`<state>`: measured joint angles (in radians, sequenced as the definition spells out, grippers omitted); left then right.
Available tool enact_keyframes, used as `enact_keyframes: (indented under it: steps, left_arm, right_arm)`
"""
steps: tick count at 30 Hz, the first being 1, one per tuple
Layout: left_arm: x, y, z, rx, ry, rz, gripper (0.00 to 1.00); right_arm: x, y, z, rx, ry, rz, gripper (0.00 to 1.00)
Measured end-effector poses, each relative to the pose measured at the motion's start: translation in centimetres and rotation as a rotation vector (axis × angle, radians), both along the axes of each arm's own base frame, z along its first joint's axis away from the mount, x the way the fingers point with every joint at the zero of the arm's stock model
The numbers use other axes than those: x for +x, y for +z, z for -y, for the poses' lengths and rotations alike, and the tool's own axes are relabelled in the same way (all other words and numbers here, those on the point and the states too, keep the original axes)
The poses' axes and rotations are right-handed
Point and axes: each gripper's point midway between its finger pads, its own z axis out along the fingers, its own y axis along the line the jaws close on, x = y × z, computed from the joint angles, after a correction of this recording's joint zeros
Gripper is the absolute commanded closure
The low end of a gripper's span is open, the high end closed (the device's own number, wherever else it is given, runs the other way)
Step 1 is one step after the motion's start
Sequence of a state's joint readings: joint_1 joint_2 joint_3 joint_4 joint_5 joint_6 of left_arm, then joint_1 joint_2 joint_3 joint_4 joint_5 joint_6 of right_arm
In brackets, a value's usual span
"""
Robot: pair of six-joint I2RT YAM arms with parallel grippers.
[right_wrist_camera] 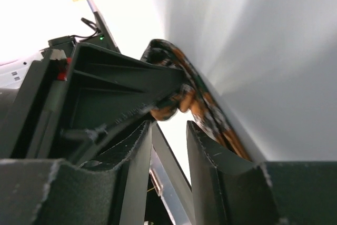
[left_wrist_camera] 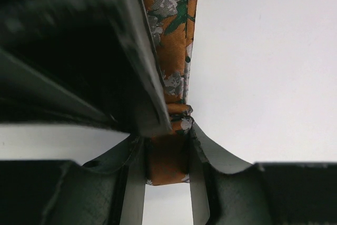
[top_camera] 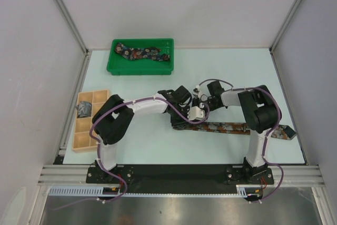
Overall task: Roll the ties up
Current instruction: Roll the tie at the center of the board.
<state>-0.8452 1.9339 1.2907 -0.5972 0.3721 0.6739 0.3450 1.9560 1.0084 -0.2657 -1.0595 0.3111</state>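
**Operator:** Locate each tie, starting at the left.

**Technician:** One grey-blue tie [top_camera: 84, 110] sits bundled in a compartment of the wooden box [top_camera: 79, 139]. A dark navy tie [top_camera: 145, 54] lies loose in the green tray [top_camera: 113, 67]. The rust-brown tie [top_camera: 231, 128] lies flat on the table [top_camera: 158, 151]. It runs from the grippers at centre to a point past the right arm.

**Operator:** Report finger state.

**Technician:** Left gripper [left_wrist_camera: 167, 130]: fingers narrow, clamped across the width of the rust-brown tie near its end. Right gripper [right_wrist_camera: 169, 126]: fingers narrowly spaced, with bare table visible through the gap. A bunched fold of the tie sits just past the tips. The tips do not pinch that fold.

**Operator:** Handling properties?

**Technician:** Judged light, soft and limp, with a smooth, probably slippery weave. It has no stiffness of its own, so any unsupported length will sag or twist. A started roll is likely to spring loose if released.

**Operator:** Where should it be gripped?

**Technician:** Grip across the full width, close to the started fold, rather than at one edge. Leave the long free length flat on the table so it feeds straight. An edge grip is likely to skew the roll.
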Motion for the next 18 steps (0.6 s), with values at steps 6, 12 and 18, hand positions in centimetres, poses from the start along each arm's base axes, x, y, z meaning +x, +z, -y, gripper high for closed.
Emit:
enact_keyframes:
  steps: [6, 12, 18]
  left_arm:
    - [0.0, 0.0, 0.0, 0.004, 0.0, -0.004, 0.64]
    - [0.0, 0.0, 0.0, 0.004, 0.0, -0.005, 0.62]
    - [0.0, -0.1, -0.1, 0.005, -0.01, -0.001, 0.45]
  right_arm:
    - [-0.9, 0.1, -1.3, 0.031, 0.009, -0.018, 0.6]
    - [-1.2, 0.0, -1.7, 0.042, 0.002, -0.037, 0.72]
    - [-1.3, -0.7, -2.3, 0.044, 0.03, -0.049, 1.0]
